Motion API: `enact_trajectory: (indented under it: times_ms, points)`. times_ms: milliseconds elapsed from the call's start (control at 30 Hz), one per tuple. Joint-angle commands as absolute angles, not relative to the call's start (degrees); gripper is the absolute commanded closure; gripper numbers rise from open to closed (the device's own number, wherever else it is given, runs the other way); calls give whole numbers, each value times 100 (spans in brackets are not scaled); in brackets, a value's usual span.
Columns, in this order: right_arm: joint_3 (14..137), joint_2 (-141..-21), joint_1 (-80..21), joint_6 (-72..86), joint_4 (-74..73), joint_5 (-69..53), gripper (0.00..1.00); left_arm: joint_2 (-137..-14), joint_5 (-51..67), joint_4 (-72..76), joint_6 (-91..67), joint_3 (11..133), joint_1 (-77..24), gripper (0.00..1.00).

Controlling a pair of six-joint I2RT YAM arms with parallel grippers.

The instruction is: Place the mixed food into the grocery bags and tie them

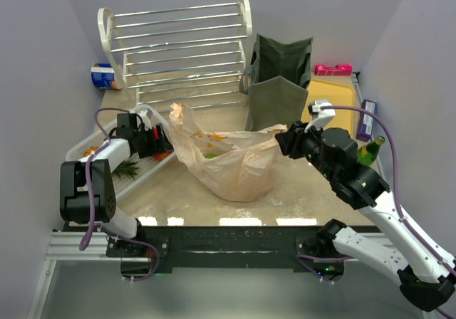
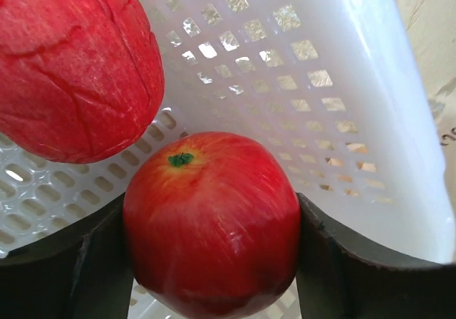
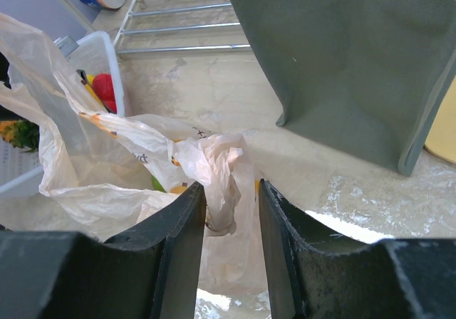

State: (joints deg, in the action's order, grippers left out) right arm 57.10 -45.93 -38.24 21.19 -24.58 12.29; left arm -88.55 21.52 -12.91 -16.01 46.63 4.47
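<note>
1. The peach plastic bag [image 1: 235, 166] is the largest thing at risk. It lies on the surface [image 1: 299, 198] in the centre of the top view, and some food is already inside it. The right tool [image 3: 231, 191] is clamped on a twisted bunch of film at the bag's right edge and lifts that side. The film is thin, so a strong pull may tear it or let it slide out. The mouth would then sink, and the next fruit would land outside the bag.

2. The olive tote [image 1: 278, 84] stands at the upper right of the top view, just behind the right tool. A wide swing of that arm could push it over, because we judge it to be light and soft.

3. The white tray [image 2: 370, 84] is at the left of the top view, and the left tool [image 1: 153, 142] reaches down into it. If the tool rises at an angle, a finger may catch the perforated wall and drag the whole tray along.

4. The red apple [image 2: 214, 226] lies in the tray and fills the lower middle of the left wrist view. As far as we can see, the left tool is closed on it, with one finger against each side. The skin is smooth and round, so a weak hold may let it slip and roll away on the way to the bag.

5. A second red fruit [image 2: 71, 70] lies in the upper left of the same view, just beside the apple. We cannot tell whether they touch. Lifting the apple may nudge this fruit and make it roll inside the tray.
</note>
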Motion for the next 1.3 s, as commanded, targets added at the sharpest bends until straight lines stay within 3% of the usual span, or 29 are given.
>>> enact_trajectory:
  times_ms: [0,33,133,333,500,633,900,1033,1267]
  points:
    - [5651,-4482,-3832,2215,-2232,1160,60,-8843,2303,-1283,-1494,4878,457,58]
    - [5643,-4474,-3832,2206,-2241,1169,60,-8589,2172,-1292,-1468,4878,457,64]
    - [5669,-4474,-3823,2189,-2259,1186,60,-7704,1908,-1074,-1372,4773,440,68]
    - [5871,-4605,-3832,2066,-2276,1239,59,-5271,1809,-529,-748,4641,422,74]
    - [5941,-4737,-3832,2030,-2215,1204,57,-4246,2153,-343,-598,5131,-297,75]
    - [5976,-4816,-3832,2030,-2188,1177,57,-4516,2048,-746,-527,6175,-1604,78]
    - [6082,-4808,-3823,2074,-2382,1424,62,-5580,1222,-1256,578,6837,-3918,79]
    - [6100,-4702,-3823,2092,-2469,1591,64,-6186,2126,-1669,1150,6987,-4096,76]
    - [6223,-4676,-3832,2074,-2654,1749,64,-6574,2435,-1811,1494,6996,-4061,76]
